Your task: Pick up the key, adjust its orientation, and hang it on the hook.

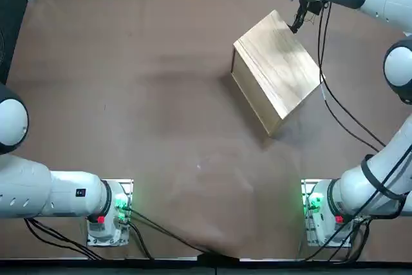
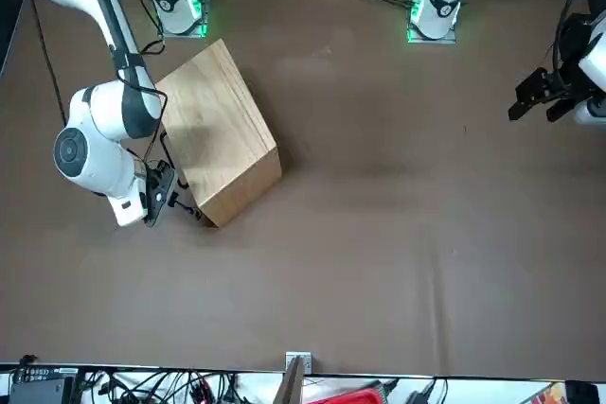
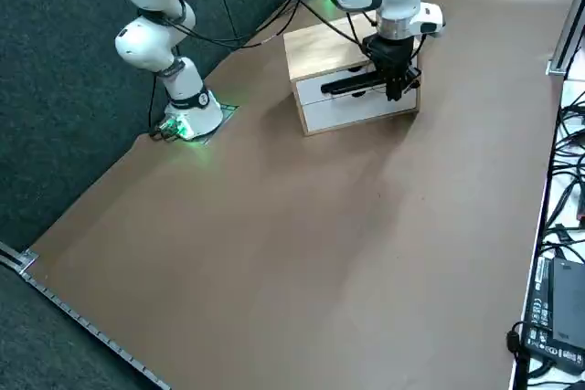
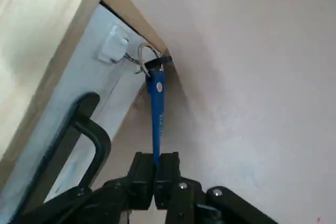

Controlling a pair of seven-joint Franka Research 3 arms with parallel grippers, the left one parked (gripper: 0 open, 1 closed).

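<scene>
The right gripper (image 4: 156, 163) is clamped on the blue tag of the key (image 4: 156, 111), its ring at the hook (image 4: 131, 59) on the box (image 3: 352, 79); what the box contains is hidden.

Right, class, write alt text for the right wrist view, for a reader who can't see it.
The right gripper pinches a blue tag with a metal ring at its far end, beside a white hook on a wooden box's white front, near a black handle.
</scene>
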